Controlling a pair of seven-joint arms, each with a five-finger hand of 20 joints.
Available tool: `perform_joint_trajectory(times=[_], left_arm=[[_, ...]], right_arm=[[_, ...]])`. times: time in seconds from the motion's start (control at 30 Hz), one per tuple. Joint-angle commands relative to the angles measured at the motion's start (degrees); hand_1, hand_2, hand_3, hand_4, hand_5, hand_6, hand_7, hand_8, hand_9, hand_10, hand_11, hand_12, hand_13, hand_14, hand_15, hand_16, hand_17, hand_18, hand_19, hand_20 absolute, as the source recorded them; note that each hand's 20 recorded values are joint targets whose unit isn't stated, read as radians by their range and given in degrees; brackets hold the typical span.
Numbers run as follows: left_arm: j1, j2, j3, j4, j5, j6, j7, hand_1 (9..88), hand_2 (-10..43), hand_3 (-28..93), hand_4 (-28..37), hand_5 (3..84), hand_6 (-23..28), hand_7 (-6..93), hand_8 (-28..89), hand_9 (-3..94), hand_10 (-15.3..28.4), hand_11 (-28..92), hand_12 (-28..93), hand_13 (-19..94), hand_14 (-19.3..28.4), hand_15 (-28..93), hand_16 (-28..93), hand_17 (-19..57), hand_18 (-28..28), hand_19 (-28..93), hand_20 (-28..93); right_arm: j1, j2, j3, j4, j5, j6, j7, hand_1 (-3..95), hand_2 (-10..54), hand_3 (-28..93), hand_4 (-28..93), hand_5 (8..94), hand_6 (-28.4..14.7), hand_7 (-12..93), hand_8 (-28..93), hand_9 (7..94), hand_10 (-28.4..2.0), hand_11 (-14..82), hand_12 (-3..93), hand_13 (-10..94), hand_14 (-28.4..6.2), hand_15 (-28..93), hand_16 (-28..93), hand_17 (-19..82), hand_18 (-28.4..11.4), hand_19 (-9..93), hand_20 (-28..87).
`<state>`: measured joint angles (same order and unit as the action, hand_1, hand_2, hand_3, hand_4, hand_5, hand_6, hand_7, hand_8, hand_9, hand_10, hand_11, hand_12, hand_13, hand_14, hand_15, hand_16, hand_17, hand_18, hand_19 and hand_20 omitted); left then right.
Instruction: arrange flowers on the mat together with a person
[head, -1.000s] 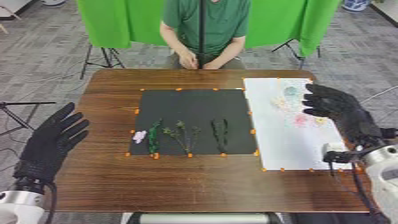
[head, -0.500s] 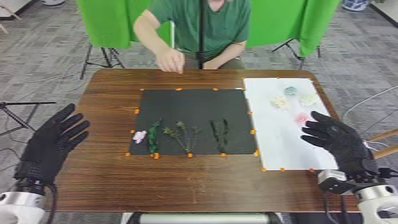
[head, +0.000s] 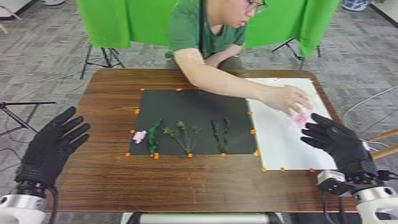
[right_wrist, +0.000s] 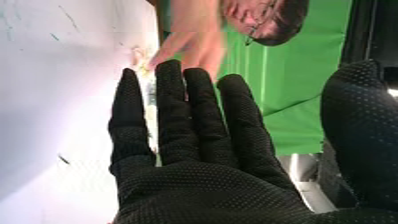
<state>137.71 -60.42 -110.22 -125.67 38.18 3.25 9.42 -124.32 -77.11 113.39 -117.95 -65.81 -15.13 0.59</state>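
Observation:
On the black mat (head: 182, 145) in the head view lie a light pink flower (head: 139, 136), a leafy green stem (head: 154, 136), a branched sprig (head: 185, 137) and a dark green stem (head: 220, 136). A person's hand (head: 287, 99) reaches down over the flowers on the white sheet (head: 289, 150), covering some; a pink flower (head: 302, 119) is beside it. My right hand (head: 336, 140) is over the sheet's right edge, open and holding nothing. My left hand (head: 55, 142) is open left of the table. In the right wrist view my right hand (right_wrist: 204, 185) has straight fingers, the person's hand (right_wrist: 191, 50) beyond.
Orange markers (head: 189, 155) line the edges of the mat and sheet. The brown wooden table (head: 178, 187) extends in front of both. The person leans over the far edge.
The person's arm has swung from the far table edge across the mat to the white sheet. My right hand has drawn back toward the near side; my left hand is almost unmoved.

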Motion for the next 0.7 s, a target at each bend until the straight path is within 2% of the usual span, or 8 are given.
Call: perform_joint_trajectory(times=[0.03, 0.17, 0.23, 0.33, 0.4, 0.5, 0.6, 0.7], left_arm=[[-0.1, 1.29, -0.68, 0.11, 0.00, -0.07, -1.21, 30.1, -5.0, 67, -26.7, 31.7, 3.8, 14.7, -8, 27.2, 11.2, 17, 19, 23, 13.6, 26, 3, -8.6, 21.6, 43, 9], [1.1, 1.12, -1.55, -0.22, -0.06, 0.26, -1.01, 30.1, -5.0, 67, -26.7, 31.7, 3.8, 14.7, -8, 27.2, 11.2, 18, 19, 22, 13.6, 26, 3, -8.6, 21.5, 43, 9], [0.5, 1.06, -1.11, -0.05, -0.14, 0.26, -0.89, 30.1, -5.0, 67, -26.7, 31.7, 3.9, 14.6, -8, 27.2, 11.2, 17, 19, 22, 13.7, 26, 3, -8.6, 21.5, 43, 9], [-1.5, 2.25, -0.53, 0.62, -0.05, -0.27, -1.19, 29.9, -4.9, 67, -26.7, 31.7, 3.8, 14.5, -8, 27.2, 11.2, 17, 19, 22, 13.7, 26, 3, -8.6, 21.5, 43, 9], [-1.4, 2.34, -0.48, 0.56, -0.10, -0.04, -1.38, 29.8, -5.0, 67, -26.7, 31.7, 3.8, 14.5, -8, 27.2, 11.2, 18, 19, 22, 13.7, 26, 3, -8.6, 21.5, 43, 9], [-0.6, 1.42, -0.45, 0.43, -0.08, -0.18, -1.12, 29.8, -5.0, 67, -26.8, 31.7, 3.8, 14.5, -8, 27.2, 11.1, 18, 19, 22, 13.7, 26, 3, -8.6, 21.5, 43, 9], [-1.8, 1.99, 0.48, 1.02, -0.26, -0.28, -0.85, 29.8, -5.0, 68, -26.9, 31.7, 3.9, 14.4, -8, 27.2, 11.2, 18, 19, 22, 13.7, 26, 3, -8.6, 21.5, 43, 9], [-1.3, 2.53, -0.12, 0.76, -0.22, -0.32, -1.34, 29.7, -5.0, 68, -26.9, 31.7, 3.9, 14.5, -8, 27.1, 11.1, 18, 19, 22, 13.7, 26, 3, -8.6, 21.5, 43, 9]], right_arm=[[0.7, 0.1, -1.1, -0.2, -0.7, 0.2, 0.0, 20.5, -1.6, 83, -23, 40.9, -6.4, 12, -7, 41.8, -14.3, 10.6, 24.9, 36, -11.9, 19, 33, 13, -20.3, 41, 28], [1.7, -0.6, -2.8, 0.6, -0.5, -0.4, 0.3, 20.5, -1.6, 83, -23, 41.0, -6.3, 12, -7, 41.9, -14.3, 10.7, 24.9, 36, -11.8, 20, 33, 13, -20.3, 42, 28], [1.8, -0.4, -3.1, 0.4, -0.8, -0.9, 0.6, 20.6, -1.5, 83, -23, 41.2, -6.4, 12, -7, 42.0, -14.3, 10.7, 24.9, 36, -11.7, 20, 33, 13, -20.3, 42, 28], [2.5, -0.3, -3.7, 0.5, -0.9, 0.0, -0.2, 20.7, -1.5, 83, -23, 41.3, -6.4, 12, -7, 42.0, -14.4, 10.7, 24.8, 36, -11.8, 20, 32, 13, -20.3, 42, 28], [2.8, -0.3, -4.0, 0.7, -0.9, -0.2, 0.4, 20.6, -1.4, 83, -23, 41.4, -6.5, 12, -7, 42.1, -14.4, 10.7, 24.8, 36, -11.8, 20, 32, 13, -20.3, 42, 28], [2.8, -0.7, -4.6, 0.7, -1.1, -0.2, 0.3, 20.7, -1.4, 83, -23, 41.4, -6.5, 12, -7, 42.0, -14.4, 10.7, 24.8, 36, -11.9, 20, 32, 13, -20.3, 42, 28], [2.6, -0.4, -4.4, 0.3, -1.0, 0.6, 0.0, 20.7, -1.3, 83, -23, 41.5, -6.5, 12, -7, 42.1, -14.4, 10.8, 24.8, 36, -11.8, 20, 32, 13, -20.3, 42, 28], [2.8, -0.2, -4.4, 0.5, -1.1, 0.1, 0.5, 20.7, -1.3, 83, -23, 41.5, -6.5, 12, -7, 42.2, -14.4, 10.8, 24.8, 36, -11.8, 20, 32, 13, -20.3, 42, 28]])
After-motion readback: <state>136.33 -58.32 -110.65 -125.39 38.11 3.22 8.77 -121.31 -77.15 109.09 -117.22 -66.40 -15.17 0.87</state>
